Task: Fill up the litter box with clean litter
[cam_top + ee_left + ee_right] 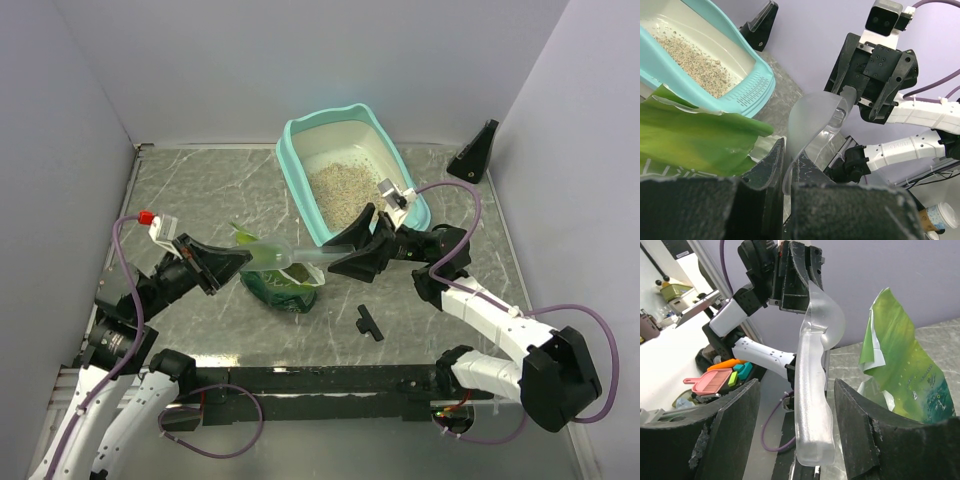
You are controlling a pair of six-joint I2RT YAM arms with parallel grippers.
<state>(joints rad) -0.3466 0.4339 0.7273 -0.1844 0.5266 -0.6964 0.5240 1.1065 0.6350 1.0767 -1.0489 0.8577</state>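
The teal-rimmed litter box (292, 150) stands at the back centre with beige litter (340, 190) in its cream pan; it also shows in the left wrist view (742, 95) with the litter (690, 60). A translucent plastic scoop (295, 257) hangs between both grippers above a green bag (285, 287). My left gripper (228, 263) is shut on the rim of the scoop's bowl (812, 120). My right gripper (352, 255) is open, its fingers on either side of the scoop's handle (812, 405) with a gap on each side. The scoop looks empty.
The green bag (690, 140) stands torn open beneath the scoop (900, 370). A black wedge stand (475, 152) sits at the back right corner. A small black T-shaped piece (368, 322) lies on the table near the front.
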